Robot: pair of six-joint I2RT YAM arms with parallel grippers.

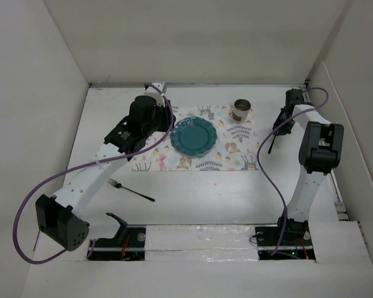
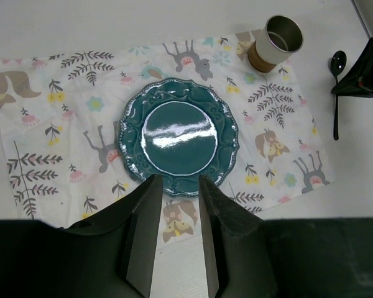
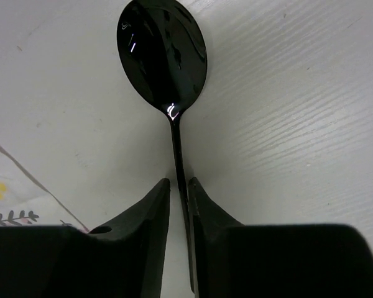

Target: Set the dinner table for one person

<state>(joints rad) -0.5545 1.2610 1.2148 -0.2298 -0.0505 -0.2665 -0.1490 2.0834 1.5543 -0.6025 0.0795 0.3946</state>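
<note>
The dinner table [image 1: 236, 192] is a plain white top. On it lies a printed placemat [image 2: 56, 124] with a teal plate [image 2: 177, 136] in its middle and a metal cup [image 2: 275, 42] at its far right corner. My left gripper [image 2: 177, 186] hangs high by the plate's far left rim, open, with nothing between its fingers. To the right of the mat a black spoon [image 3: 165, 56] lies flat on the table. My right gripper [image 3: 179, 183] is low over its handle. The jaws straddle the handle: the right finger is against it and a thin gap stays on the left.
A black fork [image 1: 132, 190] lies on the table near the left arm, in front of the placemat's left end. White walls close in the table on the left, back and right. The right arm [image 1: 320, 146] stands close to the right wall.
</note>
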